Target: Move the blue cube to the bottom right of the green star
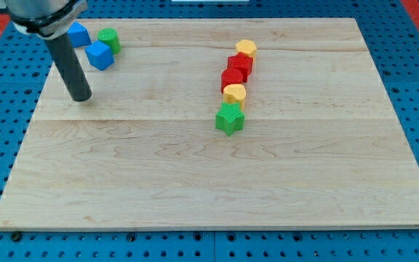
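Pincer: none visible; my tip [81, 97] rests below the blue cube [100, 55]; green star [230, 118] well apart.

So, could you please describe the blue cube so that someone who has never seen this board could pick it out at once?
Look to the top left corner of the wooden board, where three blocks cluster just beyond my tip. The blue cube is the lowest of them, with a green block up to its right. Unlike the other blue block, half hidden behind the rod, it shows clear square faces.
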### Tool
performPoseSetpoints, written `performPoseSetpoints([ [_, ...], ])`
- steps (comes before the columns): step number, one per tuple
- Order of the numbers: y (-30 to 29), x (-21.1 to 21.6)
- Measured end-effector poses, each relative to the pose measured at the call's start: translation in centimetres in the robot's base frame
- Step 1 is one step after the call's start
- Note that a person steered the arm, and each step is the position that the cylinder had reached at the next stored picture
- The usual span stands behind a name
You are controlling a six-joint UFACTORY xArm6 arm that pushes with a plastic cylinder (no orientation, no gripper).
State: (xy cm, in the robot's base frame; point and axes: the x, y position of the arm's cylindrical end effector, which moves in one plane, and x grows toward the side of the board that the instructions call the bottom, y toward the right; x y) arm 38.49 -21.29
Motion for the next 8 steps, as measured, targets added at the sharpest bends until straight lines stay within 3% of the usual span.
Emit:
performPoseSetpoints([
  [2, -1.6, -8.6],
  [3, -5.6, -11.1],
  [4, 1.8, -10.5],
  [5, 9.7, -5.3],
  [6, 8.6, -9.0],
  [7, 12.4, -10.8],
  [8, 14.1, -0.9],
])
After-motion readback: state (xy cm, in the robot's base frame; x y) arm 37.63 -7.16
